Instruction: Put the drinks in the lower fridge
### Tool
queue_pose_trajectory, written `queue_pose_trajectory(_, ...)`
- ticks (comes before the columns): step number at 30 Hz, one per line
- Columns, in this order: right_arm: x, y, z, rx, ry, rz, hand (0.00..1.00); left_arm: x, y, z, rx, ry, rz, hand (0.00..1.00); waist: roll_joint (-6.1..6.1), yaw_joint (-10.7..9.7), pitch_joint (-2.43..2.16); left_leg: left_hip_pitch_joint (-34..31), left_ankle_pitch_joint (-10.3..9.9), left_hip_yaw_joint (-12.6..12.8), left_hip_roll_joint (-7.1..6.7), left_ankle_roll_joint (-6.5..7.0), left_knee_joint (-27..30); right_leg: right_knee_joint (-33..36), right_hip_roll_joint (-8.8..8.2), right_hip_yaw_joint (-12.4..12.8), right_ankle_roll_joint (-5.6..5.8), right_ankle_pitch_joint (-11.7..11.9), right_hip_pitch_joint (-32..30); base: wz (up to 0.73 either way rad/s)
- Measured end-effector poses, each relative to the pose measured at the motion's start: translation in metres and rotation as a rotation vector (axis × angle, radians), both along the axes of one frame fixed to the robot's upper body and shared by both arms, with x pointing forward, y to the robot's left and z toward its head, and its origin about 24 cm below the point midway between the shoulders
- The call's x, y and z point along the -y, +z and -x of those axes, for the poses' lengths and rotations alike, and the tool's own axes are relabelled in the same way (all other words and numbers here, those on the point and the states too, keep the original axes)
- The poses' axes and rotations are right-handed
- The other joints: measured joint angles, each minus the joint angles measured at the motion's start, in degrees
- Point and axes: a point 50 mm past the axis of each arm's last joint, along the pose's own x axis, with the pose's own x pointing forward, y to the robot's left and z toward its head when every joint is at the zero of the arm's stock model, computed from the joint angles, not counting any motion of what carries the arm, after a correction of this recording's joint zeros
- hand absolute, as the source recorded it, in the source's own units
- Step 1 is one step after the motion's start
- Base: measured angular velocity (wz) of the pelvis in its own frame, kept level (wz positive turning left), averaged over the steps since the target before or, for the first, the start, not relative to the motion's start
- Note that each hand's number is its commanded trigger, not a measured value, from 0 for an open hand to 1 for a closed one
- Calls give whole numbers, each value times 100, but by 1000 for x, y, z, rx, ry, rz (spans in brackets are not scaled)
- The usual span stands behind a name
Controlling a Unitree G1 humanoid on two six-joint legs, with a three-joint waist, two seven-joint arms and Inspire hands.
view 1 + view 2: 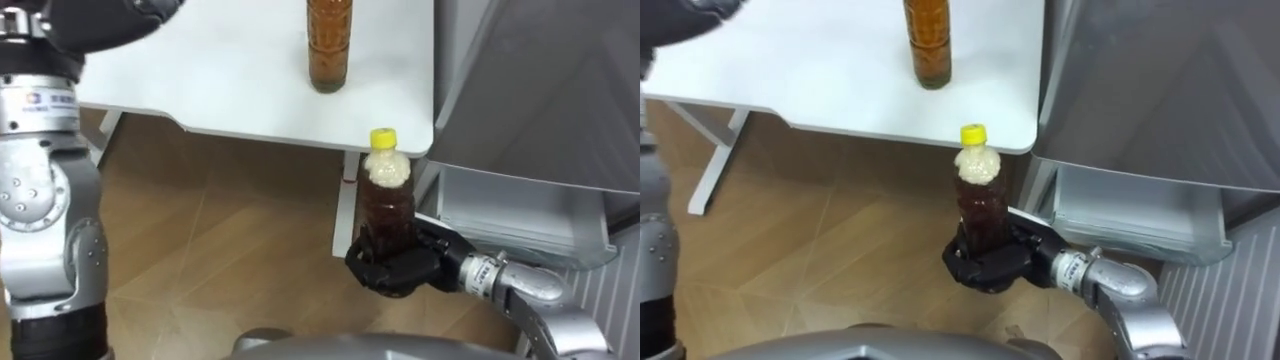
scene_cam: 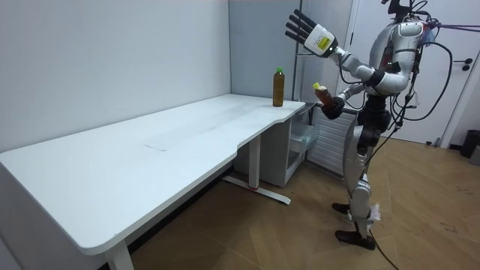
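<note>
My right hand (image 1: 395, 268) is shut on a brown drink bottle with a yellow cap (image 1: 388, 190), holding it tilted by its lower part above the wooden floor. It hangs just off the white table's corner (image 1: 400, 135), beside the grey fridge (image 1: 540, 80). A second, taller amber bottle (image 1: 329, 45) stands on the table near that end. In the room view my left hand (image 2: 304, 31) is raised high with its fingers spread, well above the standing bottle (image 2: 278, 86). I stand at the table's far end, facing it.
Below the fridge's grey front, a pale lower compartment (image 1: 515, 215) stands open to the right of the held bottle. The table leg (image 1: 345, 215) is right behind the bottle. Wooden floor (image 1: 220, 260) lies to the left.
</note>
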Motion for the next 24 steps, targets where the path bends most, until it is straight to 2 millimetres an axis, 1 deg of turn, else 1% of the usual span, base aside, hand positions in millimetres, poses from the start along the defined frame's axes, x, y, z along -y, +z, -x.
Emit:
queue_pose_trajectory(2, 1, 0, 1, -2, 0, 5, 100, -9, -8, -1, -26, 55, 24, 0, 12, 76, -6, 14, 0, 3, 0, 0, 4, 7, 0, 11, 0, 0, 8, -2)
queue_pose_trajectory(4, 1, -1, 0, -1, -8, 10, 100, -24, -30, -4, -114, 146, 76, 0, 23, 123, -11, 50, 0, 3, 0, 0, 3, 12, 0, 11, 0, -1, 8, 0)
queue_pose_trajectory(5, 1, -1, 0, 0, -11, 10, 100, -28, -34, -4, -136, 172, 88, 0, 20, 135, -12, 51, 0, 3, 0, 0, 0, 12, 1, 13, 0, -1, -1, 0)
queue_pose_trajectory(7, 2, -1, 1, -2, -23, 19, 100, -41, -49, 3, -199, 262, 121, 0, -5, 138, -18, 57, 0, -1, -6, 0, -19, 5, -3, 9, 0, -2, 4, 0)
queue_pose_trajectory(8, 2, -2, 2, -4, -26, 21, 100, -44, -53, 5, -216, 282, 127, 0, -9, 139, -20, 66, 1, -1, -6, 1, -29, 2, -3, 11, 0, -2, 10, 0)
queue_pose_trajectory(10, 5, -4, 7, -19, -52, 33, 100, -55, -74, 13, -301, 360, 167, 0, -14, 150, -27, 95, 0, -13, -7, 1, -33, -83, -4, -25, -1, -1, 83, 4)
queue_pose_trajectory(11, 6, -5, 8, -23, -60, 38, 100, -58, -80, 14, -323, 378, 179, 0, -17, 169, -29, 96, 0, -17, -7, 1, -33, -79, -5, -32, 0, -1, 84, 4)
queue_pose_trajectory(13, 7, -7, 10, -37, -78, 49, 100, -65, -100, 17, -409, 439, 212, 0, -16, 233, -29, 94, 0, -14, -2, 0, -46, -82, 4, -21, -1, -1, 93, 0)
queue_pose_trajectory(14, 7, -7, 10, -41, -81, 51, 100, -66, -105, 19, -431, 449, 220, 0, -15, 227, -30, 95, 0, -11, -2, 0, -59, -83, 4, -16, -1, -1, 108, 0)
queue_pose_trajectory(16, 7, -9, 14, -57, -87, 53, 100, -71, -131, 30, -537, 483, 271, 0, 3, 227, -38, 112, 1, 4, -6, 1, -91, -86, 3, -6, 1, -2, 136, 0)
queue_pose_trajectory(17, 7, -11, 15, -64, -89, 53, 100, -71, -139, 33, -572, 493, 278, 0, 3, 225, -38, 125, 1, 12, -6, 1, -97, -90, 3, -6, 5, -4, 148, 0)
queue_pose_trajectory(18, 7, -13, 17, -77, -94, 53, 100, -71, -155, 39, -640, 506, 307, 0, -2, 224, -40, 140, 1, 18, -6, 1, -104, -89, 3, -5, 11, -8, 158, 0)
queue_pose_trajectory(19, 7, -14, 18, -84, -98, 53, 100, -70, -168, 43, -702, 512, 331, 0, -31, 225, -47, 131, 0, 15, -6, 1, -114, -89, 4, -5, 12, -9, 144, 0)
queue_pose_trajectory(20, 7, -14, 18, -84, -99, 51, 100, -69, -173, 46, -728, 515, 334, 0, -46, 224, -54, 126, 0, 10, -6, 1, -120, -91, 7, -1, 12, -9, 138, 0)
queue_pose_trajectory(21, 7, -15, 18, -87, -101, 51, 100, -67, -185, 54, -787, 523, 337, 0, -54, 226, -55, 149, 0, 3, -5, 1, -121, -96, 7, -1, 12, -9, 148, 0)
queue_pose_trajectory(22, 7, -16, 19, -92, -106, 55, 100, -65, -198, 62, -852, 527, 338, 0, -68, 186, -59, 155, 0, -4, -8, 1, -119, -97, 1, -14, 12, -9, 169, 0)
queue_pose_trajectory(23, 7, -16, 19, -93, -108, 55, 100, -63, -204, 67, -884, 527, 336, 0, -89, 153, -72, 161, 0, -9, -9, 1, -119, -99, 0, -13, 14, -11, 177, 0)
queue_pose_trajectory(24, 7, -16, 18, -94, -109, 54, 100, -59, -216, 75, -948, 522, 333, 0, -82, 114, -67, 190, 0, -7, -9, 1, -119, -101, 1, -11, 14, -11, 187, 0)
